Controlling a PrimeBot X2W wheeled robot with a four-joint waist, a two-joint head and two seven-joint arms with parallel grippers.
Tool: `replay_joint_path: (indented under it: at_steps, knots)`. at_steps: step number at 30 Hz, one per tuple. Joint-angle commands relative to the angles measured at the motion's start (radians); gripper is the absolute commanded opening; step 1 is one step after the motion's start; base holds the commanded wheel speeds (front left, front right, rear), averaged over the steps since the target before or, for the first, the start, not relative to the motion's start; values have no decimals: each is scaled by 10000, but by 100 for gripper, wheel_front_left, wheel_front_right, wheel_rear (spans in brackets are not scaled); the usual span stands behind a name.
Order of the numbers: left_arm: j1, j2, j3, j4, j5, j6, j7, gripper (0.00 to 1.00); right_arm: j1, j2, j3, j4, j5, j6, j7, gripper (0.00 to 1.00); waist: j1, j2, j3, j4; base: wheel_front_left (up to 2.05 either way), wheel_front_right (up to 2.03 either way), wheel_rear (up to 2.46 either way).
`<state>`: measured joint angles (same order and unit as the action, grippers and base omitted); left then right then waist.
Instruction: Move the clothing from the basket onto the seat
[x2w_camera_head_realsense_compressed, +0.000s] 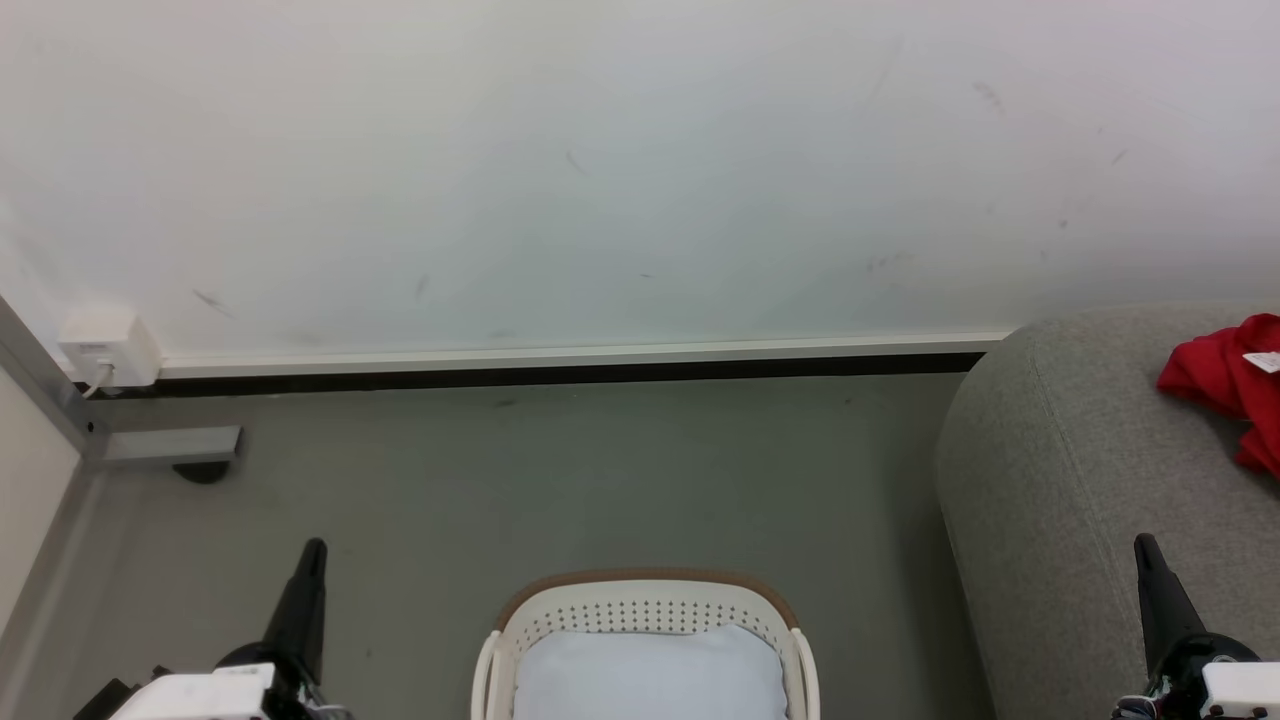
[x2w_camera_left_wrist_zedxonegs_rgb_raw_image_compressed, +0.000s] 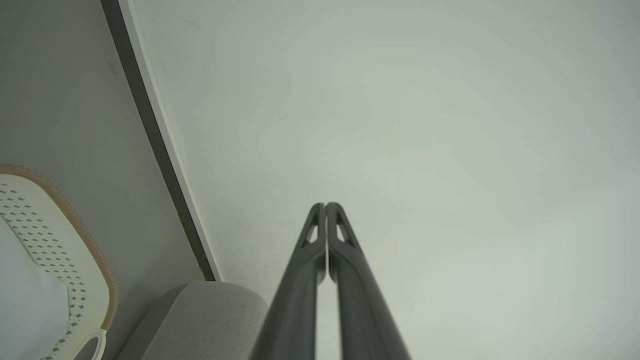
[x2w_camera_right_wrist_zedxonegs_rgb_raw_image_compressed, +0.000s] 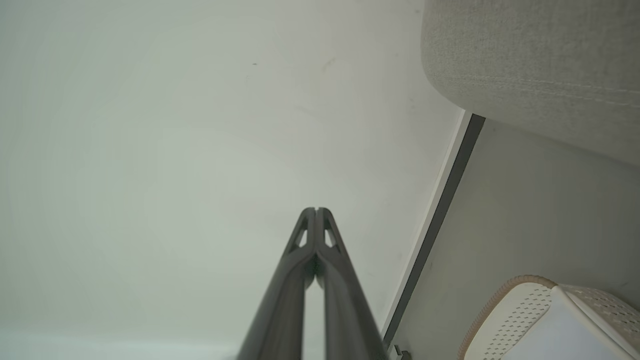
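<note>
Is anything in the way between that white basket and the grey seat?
Nothing visible: just floor separates the basket from the seat. Red clothing already lies on the seat; the basket shows a pale pad.

Bright, even light — soft shadows, sharp

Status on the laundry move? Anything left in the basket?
Done: the red clothing lies on the seat. The basket shows a pale pad and no red, though its near end is cut off by the frame.
In hand: nothing. The left gripper and right gripper are shut and empty, clear of both.
Left: probably nothing, once the basket's hidden end is checked.
</note>
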<state>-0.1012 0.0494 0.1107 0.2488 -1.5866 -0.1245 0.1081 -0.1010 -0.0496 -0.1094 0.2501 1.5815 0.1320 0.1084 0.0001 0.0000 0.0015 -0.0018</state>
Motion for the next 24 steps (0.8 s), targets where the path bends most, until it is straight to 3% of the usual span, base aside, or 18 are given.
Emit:
replay_joint_path:
  at_steps: [1, 24]
  knots:
    - [-113, 17, 50, -50, -184, -95, 63, 0, -124, -12, -68, -83, 232, -24, 50, 0, -1, 0, 5, 6, 0, 0, 0]
    - [-130, 15, 60, -53, -324, -80, 99, 0, -129, -13, -82, -83, 321, -23, 92, 0, -1, 0, 16, 18, 0, 0, 0]
